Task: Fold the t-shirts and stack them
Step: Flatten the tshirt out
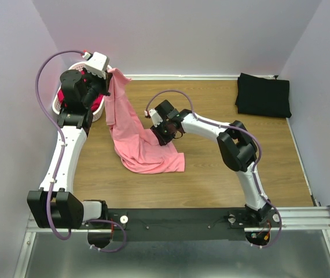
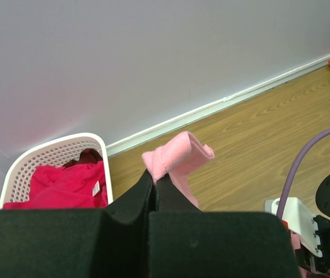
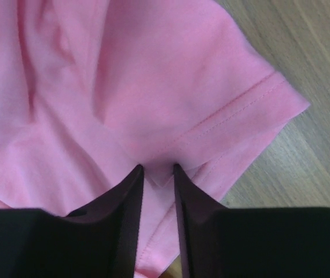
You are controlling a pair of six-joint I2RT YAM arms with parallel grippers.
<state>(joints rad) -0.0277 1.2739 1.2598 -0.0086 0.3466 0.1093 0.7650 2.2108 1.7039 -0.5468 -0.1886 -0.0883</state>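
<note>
left gripper [image 2: 154, 176] is pinched on an edge of the light salmon-pink soft fabric t-shirt [image 1: 145, 145], holding it up beside the white slotted plastic basket [image 2: 55, 145] with deep magenta-red tees [image 2: 66, 185] inside. right gripper [image 3: 158, 171] is nipped on a fold near the sleeve, low over the wooden table [image 1: 211, 174]. shirt drapes from the left grip down to mid-table. folded black tee [image 1: 263, 95] lies in the far right corner.

One pink tee [image 1: 137, 142], one black tee [image 1: 263, 95], one basket [image 2: 50, 145] (red tees [image 2: 61, 185] uncountable)

White arms [image 1: 66, 153] — black joints [image 1: 72, 87] (purple cables [image 1: 37, 87]).
</note>
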